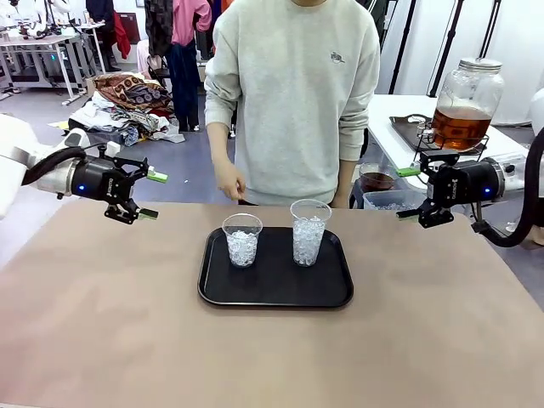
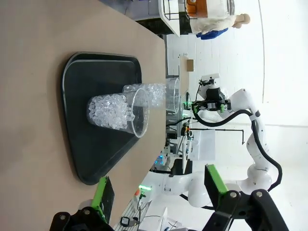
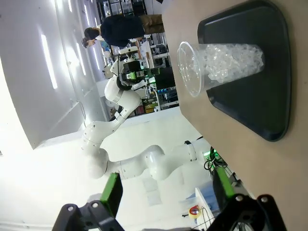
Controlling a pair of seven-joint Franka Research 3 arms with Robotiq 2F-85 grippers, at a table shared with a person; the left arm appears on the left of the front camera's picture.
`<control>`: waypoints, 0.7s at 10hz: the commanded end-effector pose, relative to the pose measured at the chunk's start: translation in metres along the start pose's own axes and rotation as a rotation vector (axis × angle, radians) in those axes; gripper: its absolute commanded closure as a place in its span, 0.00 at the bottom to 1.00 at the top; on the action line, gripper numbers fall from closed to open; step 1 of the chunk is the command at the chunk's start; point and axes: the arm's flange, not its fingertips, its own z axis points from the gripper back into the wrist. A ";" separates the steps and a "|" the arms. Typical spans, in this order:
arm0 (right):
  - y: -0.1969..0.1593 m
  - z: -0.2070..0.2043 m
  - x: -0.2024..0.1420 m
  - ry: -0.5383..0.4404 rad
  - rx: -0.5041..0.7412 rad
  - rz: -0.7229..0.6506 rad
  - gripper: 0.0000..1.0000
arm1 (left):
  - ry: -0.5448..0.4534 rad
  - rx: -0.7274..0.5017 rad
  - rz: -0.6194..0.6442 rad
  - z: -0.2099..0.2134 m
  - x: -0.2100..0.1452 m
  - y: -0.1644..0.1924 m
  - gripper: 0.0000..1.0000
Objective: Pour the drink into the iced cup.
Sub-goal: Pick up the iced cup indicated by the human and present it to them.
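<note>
Two clear plastic cups of ice stand on a black tray (image 1: 275, 293): a short cup (image 1: 242, 240) on the left and a taller cup (image 1: 309, 231) on the right. The amber drink fills the lower part of a round glass jar (image 1: 463, 106) with a metal lid, on a stand at the back right. My left gripper (image 1: 153, 195) hovers open left of the tray. My right gripper (image 1: 407, 193) hovers open right of it. The left wrist view shows both cups (image 2: 115, 111) beyond the open fingers (image 2: 102, 199). The right wrist view shows the tall cup (image 3: 221, 62).
A person in a light grey sweatshirt stands at the far edge, one hand (image 1: 229, 183) hanging just behind the tray. A small bowl of dark liquid (image 1: 376, 178) and a clear tub sit beyond the table's right rear. The brown tabletop (image 1: 102, 323) is bare around the tray.
</note>
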 end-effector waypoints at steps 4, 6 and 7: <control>0.000 0.000 0.000 -0.001 -0.006 0.002 0.00 | 0.006 0.009 0.019 0.001 0.000 -0.001 0.00; 0.000 0.000 0.000 -0.001 -0.006 0.002 0.00 | 0.006 0.009 0.019 0.001 0.000 -0.001 0.00; 0.000 0.000 0.000 -0.001 -0.006 0.002 0.00 | 0.006 0.009 0.019 0.001 0.000 -0.001 0.00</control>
